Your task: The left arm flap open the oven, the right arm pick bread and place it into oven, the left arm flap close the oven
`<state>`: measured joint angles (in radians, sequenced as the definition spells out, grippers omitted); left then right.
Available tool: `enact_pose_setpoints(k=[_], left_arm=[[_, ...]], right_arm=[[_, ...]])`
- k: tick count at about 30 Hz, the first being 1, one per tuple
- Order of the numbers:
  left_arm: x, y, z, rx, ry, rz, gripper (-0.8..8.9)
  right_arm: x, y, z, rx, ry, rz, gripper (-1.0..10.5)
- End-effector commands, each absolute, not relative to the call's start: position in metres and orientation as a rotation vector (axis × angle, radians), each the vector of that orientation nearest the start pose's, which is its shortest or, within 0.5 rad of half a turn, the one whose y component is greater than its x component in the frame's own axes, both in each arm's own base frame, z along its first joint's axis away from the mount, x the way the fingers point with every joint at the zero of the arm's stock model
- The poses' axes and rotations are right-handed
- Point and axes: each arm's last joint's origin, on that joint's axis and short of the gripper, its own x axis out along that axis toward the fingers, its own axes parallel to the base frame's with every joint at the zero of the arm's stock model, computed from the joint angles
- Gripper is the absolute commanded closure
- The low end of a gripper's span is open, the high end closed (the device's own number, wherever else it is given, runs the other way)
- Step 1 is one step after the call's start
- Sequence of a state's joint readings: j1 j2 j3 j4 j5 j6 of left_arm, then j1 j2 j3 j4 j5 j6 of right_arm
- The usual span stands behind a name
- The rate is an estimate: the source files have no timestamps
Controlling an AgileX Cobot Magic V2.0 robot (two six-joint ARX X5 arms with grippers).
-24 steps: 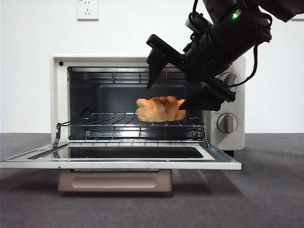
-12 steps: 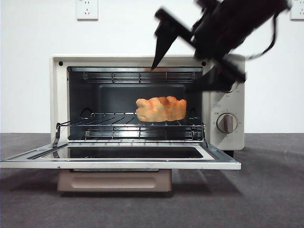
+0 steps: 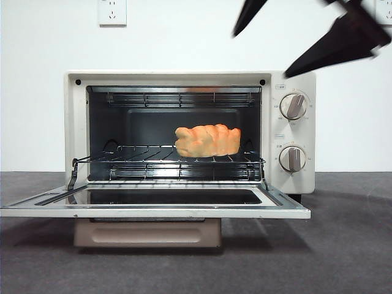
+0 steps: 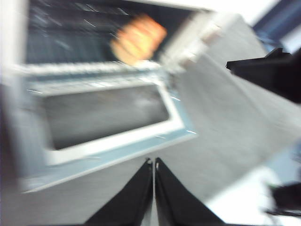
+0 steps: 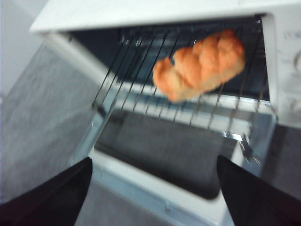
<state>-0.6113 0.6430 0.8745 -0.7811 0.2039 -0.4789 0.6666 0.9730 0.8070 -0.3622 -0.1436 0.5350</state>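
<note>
one oven (image 3: 190,131) stands on the grey tabletop (image 3: 349,245), its door (image 3: 156,205) folded flat out in front, the beige handle (image 3: 147,233) hanging under the door's edge. inside there is one wire rack (image 3: 171,160), and on it one bread (image 3: 207,140), lying toward the side where the knobs are. i count two knobs (image 3: 293,106), one above the other, on the panel beside the opening.

my right fingers (image 3: 312,30) are spread wide and hold nothing; in the front view they hang above the oven's top corner on the knob side, well clear of it, two black tips pointing down. my right wrist view looks down on the bread (image 5: 200,66) on the rack, between my two tips.

my left fingers (image 4: 154,162) are pressed together, empty, above the tabletop just off the open door's front edge (image 4: 113,146); that view is blurred.
</note>
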Motion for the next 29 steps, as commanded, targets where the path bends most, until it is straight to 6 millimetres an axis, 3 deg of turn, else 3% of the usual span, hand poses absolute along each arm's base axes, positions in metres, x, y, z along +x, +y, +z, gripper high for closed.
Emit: enact_pose_setpoints(k=[1, 6, 13, 21, 29], left_arm=[[0.113, -0.080, 0.328, -0.380, 0.763, -0.694, 8.05], [0.155, -0.077, 0.315, -0.450, 0.830, -0.709, 8.05], [0.196, -0.048, 0.273, -0.520, 0.958, -0.594, 8.05], [0.195, -0.025, 0.211, -0.705, 0.985, -0.476, 8.05], [0.180, -0.017, 0.161, -0.818, 0.991, -0.404, 8.05]], right_arm=[[0.143, 0.121, 0.300, 0.259, 0.698, 0.699, 5.2], [0.113, 0.096, 0.307, 0.204, 0.724, 0.711, 5.2], [0.074, 0.066, 0.310, 0.199, 0.728, 0.706, 5.2], [0.053, 0.048, 0.314, 0.215, 0.652, 0.697, 5.2], [0.052, 0.047, 0.313, 0.215, 0.661, 0.693, 5.2]])
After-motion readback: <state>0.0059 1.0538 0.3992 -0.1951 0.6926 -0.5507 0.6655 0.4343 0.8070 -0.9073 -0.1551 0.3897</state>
